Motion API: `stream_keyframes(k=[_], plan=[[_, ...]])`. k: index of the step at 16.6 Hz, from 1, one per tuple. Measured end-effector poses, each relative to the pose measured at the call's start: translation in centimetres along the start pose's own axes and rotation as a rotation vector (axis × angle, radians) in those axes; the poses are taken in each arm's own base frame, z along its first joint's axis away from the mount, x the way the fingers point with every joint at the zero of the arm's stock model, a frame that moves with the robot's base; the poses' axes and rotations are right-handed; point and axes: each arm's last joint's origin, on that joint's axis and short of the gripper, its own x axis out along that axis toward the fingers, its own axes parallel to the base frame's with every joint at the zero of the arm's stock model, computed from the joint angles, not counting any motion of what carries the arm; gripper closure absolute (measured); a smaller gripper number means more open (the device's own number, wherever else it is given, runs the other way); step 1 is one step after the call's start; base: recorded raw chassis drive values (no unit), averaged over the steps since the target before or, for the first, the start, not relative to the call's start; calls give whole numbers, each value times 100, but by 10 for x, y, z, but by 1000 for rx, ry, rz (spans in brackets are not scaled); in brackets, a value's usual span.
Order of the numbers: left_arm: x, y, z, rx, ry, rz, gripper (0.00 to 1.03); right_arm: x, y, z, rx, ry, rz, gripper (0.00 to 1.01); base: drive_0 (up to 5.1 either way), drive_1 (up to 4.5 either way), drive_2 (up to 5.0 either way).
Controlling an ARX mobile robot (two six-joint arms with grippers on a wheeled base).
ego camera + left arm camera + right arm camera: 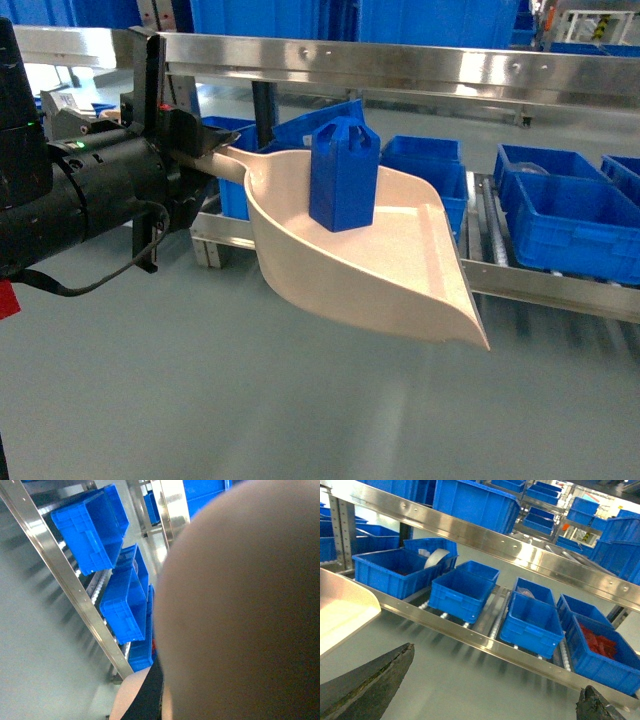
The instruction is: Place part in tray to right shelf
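One small bright blue plastic block with looped top (344, 172) is standing in one pale beige plastic scoop tray (372, 268). At twelve to three o'clock, five large blue plastic crates (459, 593) are sitting along one stainless-steel rack (485, 645).

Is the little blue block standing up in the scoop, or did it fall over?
Standing up. The blue block sits upright inside the scoop, loops on top.

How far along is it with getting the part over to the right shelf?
Done: the blue part stands upright in the beige tray. In hand: the left hand holds the tray by its handle, raised in front of the shelf. Left: carry it to the shelf's crates and deliver the part. The right hand is open and empty.
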Motion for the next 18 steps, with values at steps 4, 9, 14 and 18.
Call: stream_keyframes(k=[4,9,14,18], plan=[[0,0,0,0,-1,0,88,0,0,0,0,0,0,3,-153,-153,-153],[0,0,1,0,-6,1,88,0,0,0,0,0,0,3,-149,-149,-149],[0,0,-1,0,2,-1,88,0,0,0,1,-1,0,3,-149,-149,-149],[0,0,-1,0,5,-1,88,0,0,0,1,0,-3,3,-149,-149,-149]])
